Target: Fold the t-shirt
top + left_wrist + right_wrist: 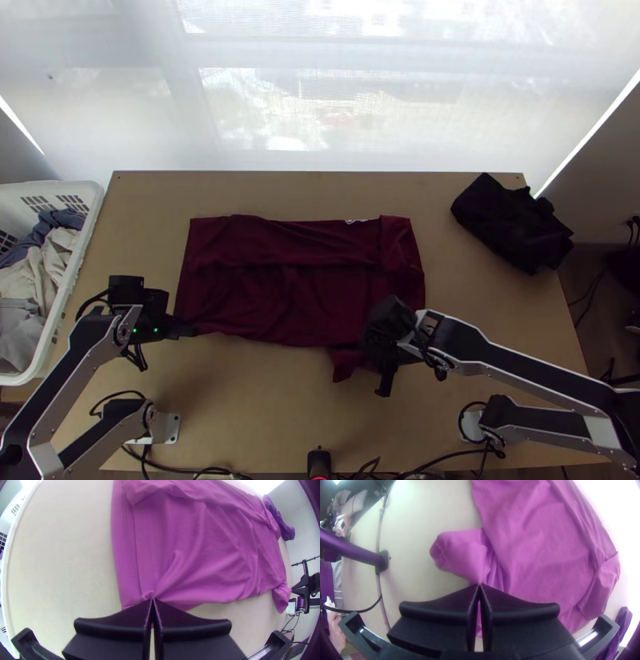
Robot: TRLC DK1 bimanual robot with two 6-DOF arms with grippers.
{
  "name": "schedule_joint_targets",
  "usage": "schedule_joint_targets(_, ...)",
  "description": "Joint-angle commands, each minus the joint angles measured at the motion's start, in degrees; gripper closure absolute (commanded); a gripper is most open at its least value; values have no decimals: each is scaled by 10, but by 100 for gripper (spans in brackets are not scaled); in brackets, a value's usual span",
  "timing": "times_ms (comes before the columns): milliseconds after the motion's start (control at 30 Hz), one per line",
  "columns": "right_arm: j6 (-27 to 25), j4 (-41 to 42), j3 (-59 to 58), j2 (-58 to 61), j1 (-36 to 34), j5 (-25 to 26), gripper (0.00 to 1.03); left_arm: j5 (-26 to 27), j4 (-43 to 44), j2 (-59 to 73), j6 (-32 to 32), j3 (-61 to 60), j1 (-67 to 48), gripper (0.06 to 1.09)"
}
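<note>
pinching maroon t-shirt on counter, left end effector closed on near left corner, right end effector closed on cloth at jutting flap.

Cloth hiding under the grippers, things running out past the edges
In the top view, the right gripper is covering part of the T-shirt toward five o'clock; a pale marking, toward one o'clock from the shirt's middle, is showing too small for reading; the left edge is cutting off the white basket at nine o'clock, and garments inside are overlapping and hiding one another; the black cloth at three o'clock is losing its folds in darkness; the picture's borders are cropping the left arm at eight o'clock, the right arm at four and a black device at six
</note>
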Motion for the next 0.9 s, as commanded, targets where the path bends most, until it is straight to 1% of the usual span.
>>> schedule_joint_targets(0, -3, -28, 29, -62, -59, 2, 100, 1, -11, -51, -6, 5, 1, 105)
schedule_joint_targets(200, -10, -57, 67, -84, -109, 2, 100, 1, -13, -85, -10, 19, 8, 105)
schedule_joint_targets(500, -13, -59, 108, -79, -153, 2, 100, 1, -6, -82, -11, 69, 21, 105)
schedule_joint_targets(667, -28, -46, 132, -54, -185, 2, 100, 1, 16, -59, -13, 93, 30, 105)
schedule_joint_targets(867, -47, -28, 179, 8, -236, 2, 100, 1, 47, -22, -18, 111, 31, 105)
